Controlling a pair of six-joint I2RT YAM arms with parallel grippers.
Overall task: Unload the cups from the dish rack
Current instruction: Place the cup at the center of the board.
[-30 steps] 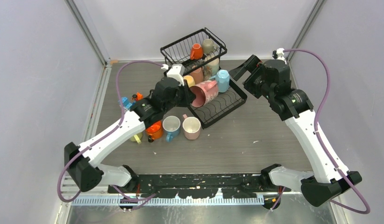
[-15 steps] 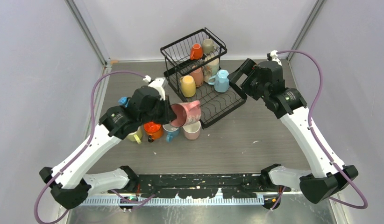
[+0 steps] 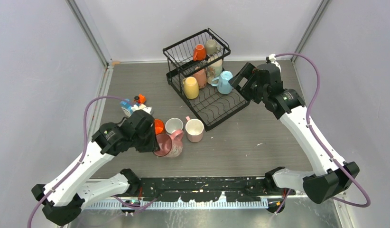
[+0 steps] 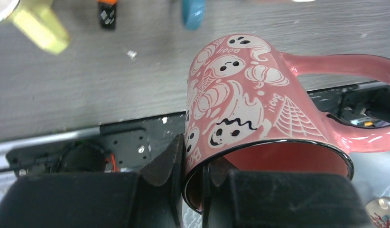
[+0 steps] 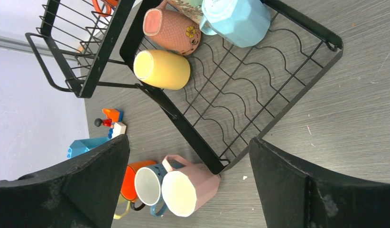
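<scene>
Squarely in left gripper (image 4: 191, 160) (by rim): mug (image 4: 250, 107)

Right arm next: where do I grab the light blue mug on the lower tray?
Pinch the light blue mug across its faceted body, coming from the open right side of the dish rack; its handle faces the salmon mug, so that side looks crowded.

Dish rack (image 3: 217, 104) front slots free; 4 cups (image 3: 190, 87) crowd rear beneath upper basket (image 3: 181, 53).
</scene>
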